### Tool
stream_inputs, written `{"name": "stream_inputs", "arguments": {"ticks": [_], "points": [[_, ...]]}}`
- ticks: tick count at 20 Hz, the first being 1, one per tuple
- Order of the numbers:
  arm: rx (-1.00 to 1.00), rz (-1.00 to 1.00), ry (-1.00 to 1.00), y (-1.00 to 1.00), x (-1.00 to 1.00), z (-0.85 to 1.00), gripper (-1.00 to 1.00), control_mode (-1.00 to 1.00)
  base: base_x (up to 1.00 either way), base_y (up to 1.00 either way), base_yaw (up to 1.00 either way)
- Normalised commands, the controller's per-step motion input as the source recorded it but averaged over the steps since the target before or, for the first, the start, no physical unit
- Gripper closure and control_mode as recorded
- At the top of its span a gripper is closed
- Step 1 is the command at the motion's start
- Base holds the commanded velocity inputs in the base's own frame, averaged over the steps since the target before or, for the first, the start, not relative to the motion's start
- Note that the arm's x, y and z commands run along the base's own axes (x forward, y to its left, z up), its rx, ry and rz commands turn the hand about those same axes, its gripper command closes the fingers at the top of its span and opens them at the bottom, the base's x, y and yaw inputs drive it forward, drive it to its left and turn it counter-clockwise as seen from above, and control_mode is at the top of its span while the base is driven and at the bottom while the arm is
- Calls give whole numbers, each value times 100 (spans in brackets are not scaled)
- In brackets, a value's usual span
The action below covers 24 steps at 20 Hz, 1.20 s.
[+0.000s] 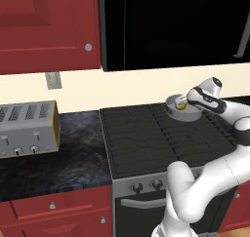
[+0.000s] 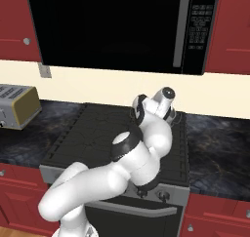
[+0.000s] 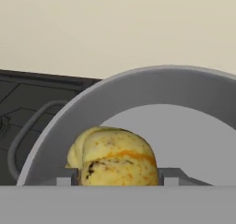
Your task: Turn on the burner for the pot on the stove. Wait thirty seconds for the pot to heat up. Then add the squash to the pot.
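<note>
Gripper (image 3: 118, 178): clamped on the squash (image 3: 114, 156), a finger tip (image 3: 66, 176) pressed to each side | squash: held just over the pot (image 1: 182, 110) rim, inside its opening | pot: at the stove's (image 1: 146, 136) back right corner | toaster (image 1: 28, 128): on the worktop (image 1: 73, 158) left of stove, well apart
</note>
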Motion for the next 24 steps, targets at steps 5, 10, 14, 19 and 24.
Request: {"name": "stream_inputs", "arguments": {"ticks": [5, 10, 14, 19, 24], "points": [[0, -4, 1, -4, 24, -30, 100, -100, 0, 0, 0], [0, -6, 13, -1, 28, -13, 100, -100, 0, 0, 0], [0, -8, 22, -8, 23, -1, 100, -100, 0, 0, 0], [0, -8, 8, -1, 24, -35, 100, -100, 0, 0, 0], [0, -8, 0, 0, 6, -55, -100, -100, 0, 0, 0]]}}
